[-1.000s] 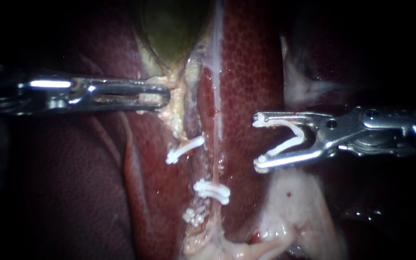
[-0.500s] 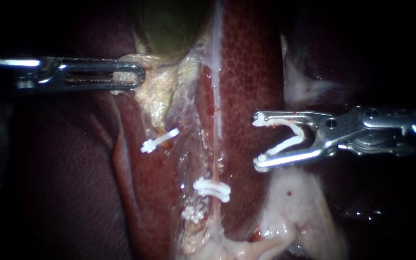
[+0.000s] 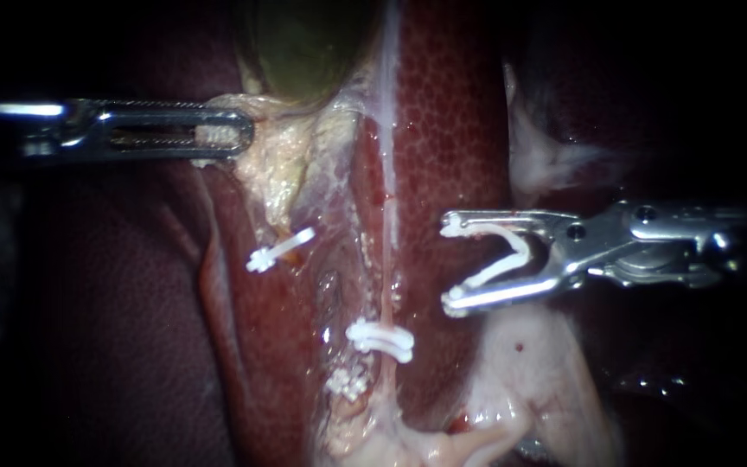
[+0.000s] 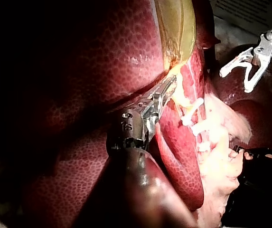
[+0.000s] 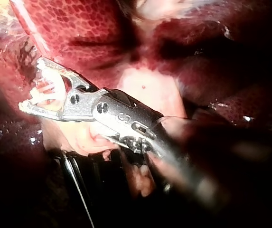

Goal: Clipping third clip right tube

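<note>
In the endoscope view the thin pale right tube (image 3: 386, 285) runs down the middle and bears two white clips (image 3: 380, 339) low down. Another clip (image 3: 280, 251) sits on the tube to its left. My right instrument (image 3: 448, 265) hovers just right of the right tube, apart from it; its jaws stand wide apart, holding an open white clip (image 3: 512, 255) between them. My left instrument (image 3: 228, 138) is shut on pale tissue (image 3: 270, 143) below the green gallbladder (image 3: 304, 43), drawing it leftward. The right wrist view shows the loaded jaws (image 5: 31, 83) over the liver.
Dark red liver (image 3: 451, 130) lies on both sides of the tubes. Another white clip (image 3: 347, 383) sits low by pale fatty tissue (image 3: 520, 380). In the left wrist view my right instrument (image 4: 242, 71) hangs beyond the left jaws (image 4: 166, 90).
My left instrument pulled the pale tissue up and to the left, taking the left tube's clip leftward with it. My right instrument with its clip edged left and slightly down, closer to the right tube.
</note>
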You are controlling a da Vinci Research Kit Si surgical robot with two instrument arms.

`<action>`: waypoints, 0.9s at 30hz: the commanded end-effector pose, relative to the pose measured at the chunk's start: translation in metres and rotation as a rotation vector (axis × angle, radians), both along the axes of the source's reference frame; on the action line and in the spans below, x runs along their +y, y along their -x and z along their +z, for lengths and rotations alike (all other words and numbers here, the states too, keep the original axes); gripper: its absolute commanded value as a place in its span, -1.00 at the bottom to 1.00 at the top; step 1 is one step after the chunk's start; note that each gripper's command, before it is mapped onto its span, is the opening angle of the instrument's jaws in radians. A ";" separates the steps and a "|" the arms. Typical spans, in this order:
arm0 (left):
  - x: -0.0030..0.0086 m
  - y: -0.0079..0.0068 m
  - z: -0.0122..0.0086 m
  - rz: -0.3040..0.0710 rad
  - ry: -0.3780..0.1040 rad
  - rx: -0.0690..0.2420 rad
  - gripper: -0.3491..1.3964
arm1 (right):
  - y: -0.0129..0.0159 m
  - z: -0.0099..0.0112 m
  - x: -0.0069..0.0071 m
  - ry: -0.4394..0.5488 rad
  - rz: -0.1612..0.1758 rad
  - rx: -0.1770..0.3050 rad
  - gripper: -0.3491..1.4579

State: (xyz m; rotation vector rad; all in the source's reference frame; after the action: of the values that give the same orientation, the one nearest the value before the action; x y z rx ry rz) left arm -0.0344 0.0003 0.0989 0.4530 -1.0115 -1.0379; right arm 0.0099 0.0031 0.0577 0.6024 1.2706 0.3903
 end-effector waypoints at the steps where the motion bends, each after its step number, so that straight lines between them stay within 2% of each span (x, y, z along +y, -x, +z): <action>1: 0.0000 0.0000 0.0000 0.000 0.000 0.000 -1.00 | -0.0002 0.0005 -0.0002 0.003 -0.001 -0.001 0.05; 15: -0.0002 0.0000 -0.0003 -0.001 0.000 0.001 -1.00 | -0.0025 0.0082 -0.0023 -0.065 -0.018 -0.078 0.05; 27: -0.0004 0.0001 -0.0006 -0.003 0.000 0.002 -1.00 | -0.0045 0.0111 -0.0032 -0.096 -0.017 -0.107 0.05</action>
State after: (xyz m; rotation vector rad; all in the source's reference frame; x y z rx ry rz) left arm -0.0344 -0.0001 0.0983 0.4506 -1.0110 -1.0405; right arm 0.0145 -0.0002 0.0690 0.6660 1.1465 0.4722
